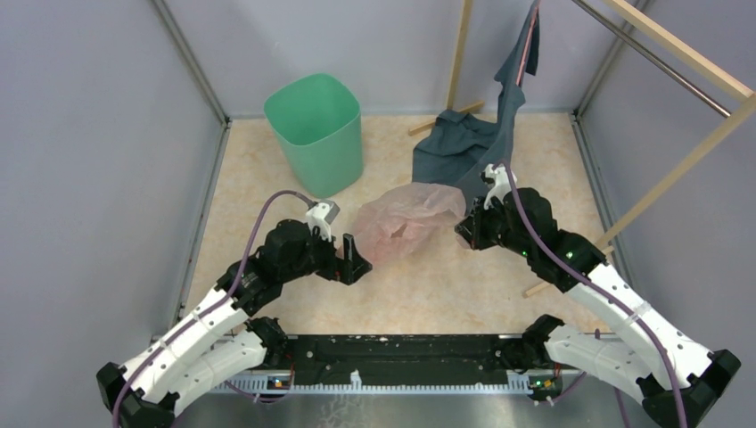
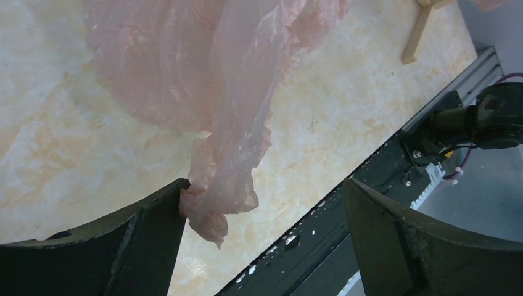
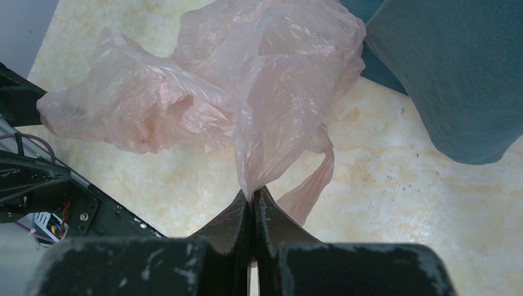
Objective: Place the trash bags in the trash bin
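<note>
The pale-pink film trash bag (image 1: 408,218) hangs crumpled above the table middle, between both grippers. The mint-green trash bin (image 1: 314,129) stands upright at the back left, its mouth open and its inside empty as far as it shows. My right gripper (image 1: 464,230) is shut on a pinched fold of the bag (image 3: 271,80); its jaws (image 3: 253,196) meet on the film. My left gripper (image 1: 357,259) is open wide (image 2: 265,185). A twisted bag corner (image 2: 219,197) touches its left finger (image 2: 154,228), ungripped.
A dark blue-grey cloth (image 1: 459,152) hangs from a wooden rack (image 1: 677,53) and pools on the table just behind the bag; it also shows in the right wrist view (image 3: 450,68). Grey enclosure walls stand all round. The black base rail (image 1: 401,357) runs along the near edge.
</note>
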`<move>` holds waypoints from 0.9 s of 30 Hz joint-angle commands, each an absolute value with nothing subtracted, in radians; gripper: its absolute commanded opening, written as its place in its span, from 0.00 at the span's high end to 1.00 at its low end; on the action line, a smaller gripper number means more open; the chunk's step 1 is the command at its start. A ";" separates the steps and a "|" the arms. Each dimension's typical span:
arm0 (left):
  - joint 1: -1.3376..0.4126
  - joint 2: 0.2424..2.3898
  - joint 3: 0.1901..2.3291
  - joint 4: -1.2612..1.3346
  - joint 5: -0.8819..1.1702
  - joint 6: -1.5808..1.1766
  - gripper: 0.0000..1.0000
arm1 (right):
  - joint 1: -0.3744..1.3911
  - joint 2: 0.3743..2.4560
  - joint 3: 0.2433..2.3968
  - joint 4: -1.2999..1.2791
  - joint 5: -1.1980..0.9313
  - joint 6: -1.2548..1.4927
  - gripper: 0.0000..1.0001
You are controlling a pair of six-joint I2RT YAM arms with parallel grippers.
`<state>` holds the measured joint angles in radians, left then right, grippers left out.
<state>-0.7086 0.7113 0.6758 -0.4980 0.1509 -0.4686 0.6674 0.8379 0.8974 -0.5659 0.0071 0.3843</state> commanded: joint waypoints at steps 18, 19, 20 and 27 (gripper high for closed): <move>-0.709 0.690 0.592 -0.413 0.367 -0.562 0.65 | 0.669 0.823 0.928 -0.520 0.011 0.373 1.00; -0.709 0.691 0.592 -0.415 0.370 -0.565 0.72 | 0.669 0.823 0.926 -0.519 0.012 0.374 1.00; -0.709 0.692 0.592 -0.420 0.364 -0.568 0.84 | 0.670 0.822 0.921 -0.518 0.014 0.376 1.00; -0.693 0.806 0.764 -0.472 0.076 -0.575 1.00 | 0.663 0.921 0.916 -0.451 -0.101 0.404 1.00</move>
